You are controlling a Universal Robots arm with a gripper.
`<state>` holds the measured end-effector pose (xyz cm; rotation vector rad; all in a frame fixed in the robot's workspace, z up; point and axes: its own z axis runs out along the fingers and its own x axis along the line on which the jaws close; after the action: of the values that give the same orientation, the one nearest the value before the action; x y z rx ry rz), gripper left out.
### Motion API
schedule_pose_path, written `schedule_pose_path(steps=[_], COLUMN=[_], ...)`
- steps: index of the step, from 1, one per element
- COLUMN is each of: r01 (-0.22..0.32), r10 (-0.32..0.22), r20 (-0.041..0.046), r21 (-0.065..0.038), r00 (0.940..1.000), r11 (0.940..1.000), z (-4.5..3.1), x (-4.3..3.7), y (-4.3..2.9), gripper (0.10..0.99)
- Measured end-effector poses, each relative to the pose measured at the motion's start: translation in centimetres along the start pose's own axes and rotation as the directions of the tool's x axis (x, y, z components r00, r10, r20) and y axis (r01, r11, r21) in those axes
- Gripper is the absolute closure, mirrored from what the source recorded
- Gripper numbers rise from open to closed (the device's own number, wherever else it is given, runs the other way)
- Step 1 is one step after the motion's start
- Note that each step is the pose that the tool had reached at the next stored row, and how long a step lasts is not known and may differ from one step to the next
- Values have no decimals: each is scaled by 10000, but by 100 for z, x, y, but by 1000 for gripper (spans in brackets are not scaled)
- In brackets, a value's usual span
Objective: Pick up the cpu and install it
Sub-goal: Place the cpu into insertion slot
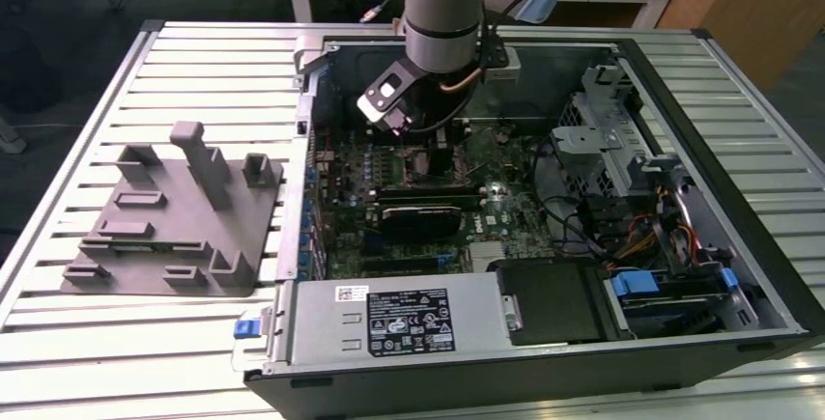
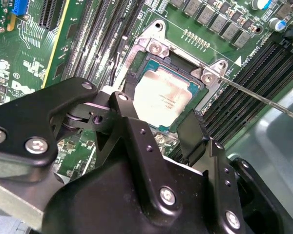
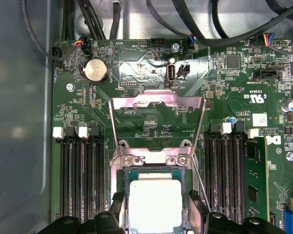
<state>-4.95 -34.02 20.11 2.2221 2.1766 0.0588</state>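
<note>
**I am hovering the claw (image 3: 156, 217), fingers spread, over the chip (image 3: 155, 202) in the open computer case (image 1: 722, 92).**

The chip is lying flat in its socket, with a finger standing off each side. Faint grey print is showing on its top in the second wrist view (image 2: 161, 95). The first wrist view is giving me the raised metal flap (image 3: 156, 103) and a coin battery (image 3: 96, 71). The exterior view is adding the power supply's printed label (image 1: 410, 322) and, at its left, a grey fixture (image 1: 168, 222).

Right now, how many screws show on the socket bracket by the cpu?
2. In the first wrist view, the first screw and the second screw sit side by side on the bracket between the cpu and the raised load plate. The hand may hide more.
</note>
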Motion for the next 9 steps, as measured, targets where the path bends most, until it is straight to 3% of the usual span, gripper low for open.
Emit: schedule_pose_path(steps=[3,6,9], r01=[-1,0,0], r10=[1,0,0], r20=[1,1,1], r21=[0,1,0], r00=[10000,10000,10000], r11=[10000,10000,10000], z=[-2,-3,-4], x=[0,0,0], y=[0,0,0], gripper=[482,671,729])
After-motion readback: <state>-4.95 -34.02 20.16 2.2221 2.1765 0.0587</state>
